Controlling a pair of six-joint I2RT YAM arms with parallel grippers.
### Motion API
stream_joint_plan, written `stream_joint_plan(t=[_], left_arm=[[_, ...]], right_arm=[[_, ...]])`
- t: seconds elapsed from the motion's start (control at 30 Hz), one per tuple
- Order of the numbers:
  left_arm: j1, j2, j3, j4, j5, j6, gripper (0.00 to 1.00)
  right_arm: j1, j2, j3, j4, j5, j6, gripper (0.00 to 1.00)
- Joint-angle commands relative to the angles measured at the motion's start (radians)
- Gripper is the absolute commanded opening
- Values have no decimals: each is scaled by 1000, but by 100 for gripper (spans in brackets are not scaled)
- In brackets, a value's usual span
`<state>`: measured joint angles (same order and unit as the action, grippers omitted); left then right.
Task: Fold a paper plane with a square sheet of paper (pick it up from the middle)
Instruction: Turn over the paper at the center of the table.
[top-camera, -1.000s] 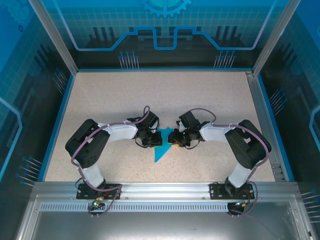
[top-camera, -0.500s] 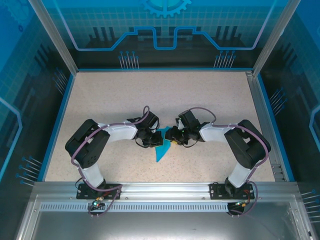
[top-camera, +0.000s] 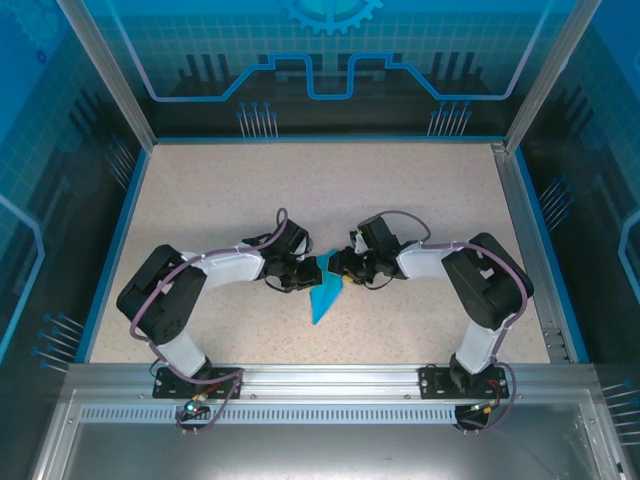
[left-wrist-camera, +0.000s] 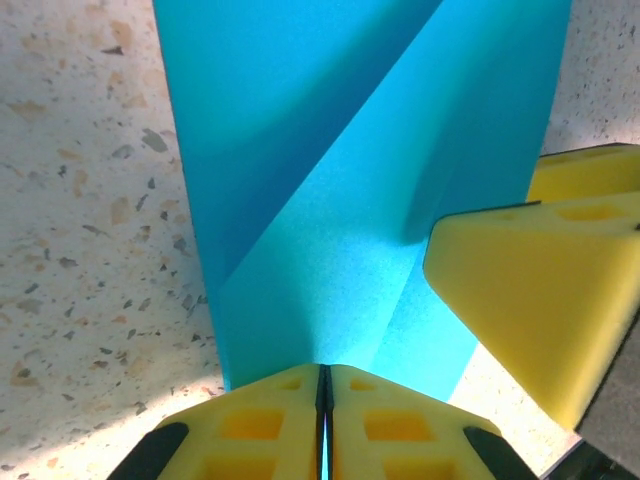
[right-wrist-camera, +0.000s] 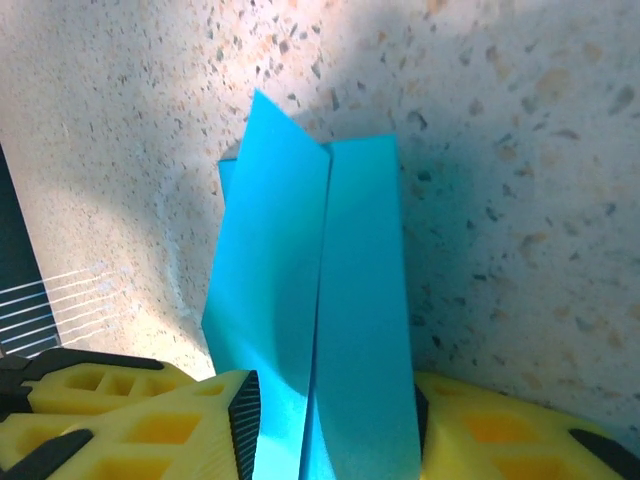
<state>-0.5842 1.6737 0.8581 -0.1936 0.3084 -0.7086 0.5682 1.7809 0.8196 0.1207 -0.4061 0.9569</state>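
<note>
step: late folding; the paper plane (top-camera: 326, 291) is already a narrow cyan dart with layered flaps, lying mid-table between the two arms, tip pointing to the near edge
left gripper (left-wrist-camera: 323, 420): yellow pads nearly shut over the paper, not pinching it
right gripper (right-wrist-camera: 330, 420): jaws part open, standing either side of the folded strip; whether the pads touch the paper I cannot tell
table (top-camera: 220, 200): speckled beige
next move: likely pressing or re-gripping a wing crease; needs gentle, even pressure to avoid skewing the fold
writing: none readable on paper, pads or backdrop
</note>
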Motion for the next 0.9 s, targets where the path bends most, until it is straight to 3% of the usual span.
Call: stream_joint_plan(t=[0.0, 0.3, 0.53, 0.87], left_arm=[[10, -35, -28, -25, -50, -14, 11], [14, -7, -16, -41, -71, -6, 11], [14, 3, -17, -37, -68, -10, 11], [14, -5, -22, -39, -68, -11, 11]], right_arm=[[-12, 17, 17, 58, -55, -33, 43], [13, -47, -31, 9, -16, -35, 43], [54, -109, -111, 70, -2, 16, 44], [82, -41, -54, 95, 53, 48, 40]])
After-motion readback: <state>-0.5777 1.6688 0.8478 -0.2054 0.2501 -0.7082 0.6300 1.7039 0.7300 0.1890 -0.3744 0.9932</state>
